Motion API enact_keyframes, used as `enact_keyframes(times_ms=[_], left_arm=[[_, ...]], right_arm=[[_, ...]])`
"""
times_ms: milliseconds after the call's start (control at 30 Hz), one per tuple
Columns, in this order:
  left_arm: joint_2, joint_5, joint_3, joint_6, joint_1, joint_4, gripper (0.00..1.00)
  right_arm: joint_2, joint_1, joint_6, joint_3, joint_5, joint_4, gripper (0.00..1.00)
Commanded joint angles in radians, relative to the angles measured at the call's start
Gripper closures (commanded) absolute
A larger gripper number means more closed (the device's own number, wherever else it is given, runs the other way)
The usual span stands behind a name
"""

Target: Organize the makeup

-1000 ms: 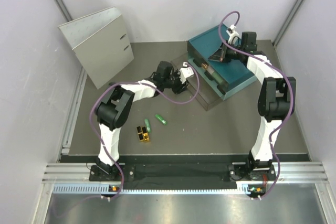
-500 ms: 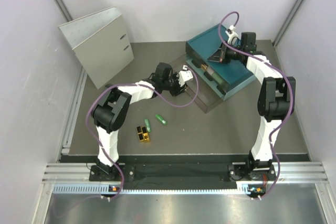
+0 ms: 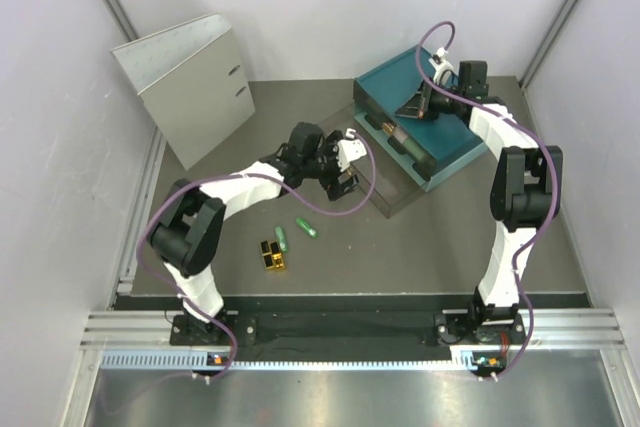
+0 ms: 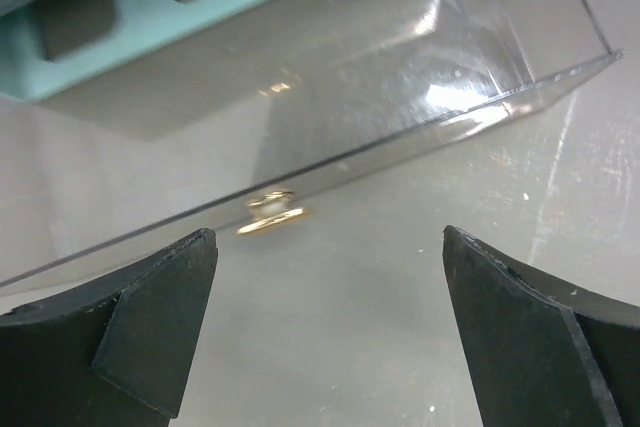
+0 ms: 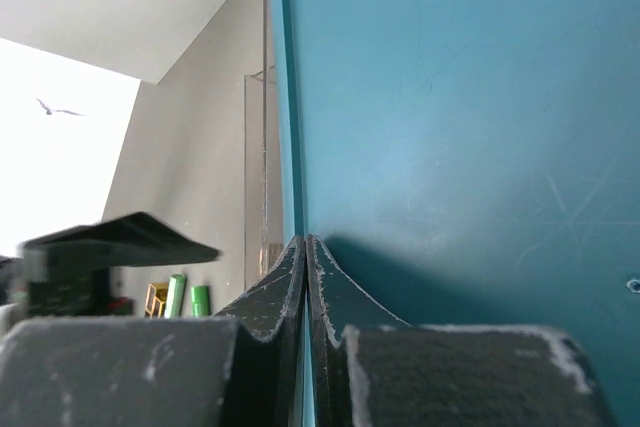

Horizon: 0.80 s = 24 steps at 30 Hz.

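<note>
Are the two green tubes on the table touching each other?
Apart. The top view shows bare table between one green tube and the other green tube.

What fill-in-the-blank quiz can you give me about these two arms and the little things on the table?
The left gripper has its jaws ____ before the clear plastic box. The right gripper is ____, its tips by the teal box. Two ____ tubes lie near the gold-and-black block. The grey binder stands in the far ____ corner.
Missing words: open; shut; green; left.
</note>
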Motion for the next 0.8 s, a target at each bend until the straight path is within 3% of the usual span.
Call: enact_keyframes(times_ms=[0, 233, 400, 467, 500, 567, 667, 767], left_arm=[[-0.100, -0.052, 0.010, 0.016, 0.003, -0.050, 0.01], [-0.164, -0.137, 0.009, -0.002, 0.003, -0.197, 0.01], [-0.237, -0.082, -0.020, -0.079, 0.029, -0.238, 0.01], [-0.259, -0.123, -0.048, -0.180, 0.035, -0.198, 0.01], [-0.279, -0.214, -0.058, -0.243, 0.038, -0.168, 0.01], [-0.291, -0.350, -0.062, -0.474, 0.040, -0.150, 0.01], [-0.261, -0.514, 0.060, -0.614, 0.048, -0.291, 0.01], [-0.154, -0.579, 0.270, -0.709, 0.060, -0.578, 0.01]], right_arm=[[0.157, -0.009, -0.103, -0.089, 0.299, -0.258, 1.00], [0.155, -0.010, -0.105, -0.092, 0.301, -0.258, 1.00], [0.152, -0.010, -0.102, -0.097, 0.301, -0.259, 1.00], [0.151, -0.009, -0.102, -0.097, 0.301, -0.258, 1.00], [0.151, -0.010, -0.102, -0.098, 0.301, -0.256, 1.00], [0.149, -0.010, -0.102, -0.100, 0.299, -0.256, 1.00], [0.148, -0.009, -0.102, -0.100, 0.299, -0.258, 1.00], [0.149, -0.010, -0.103, -0.100, 0.301, -0.256, 1.00]])
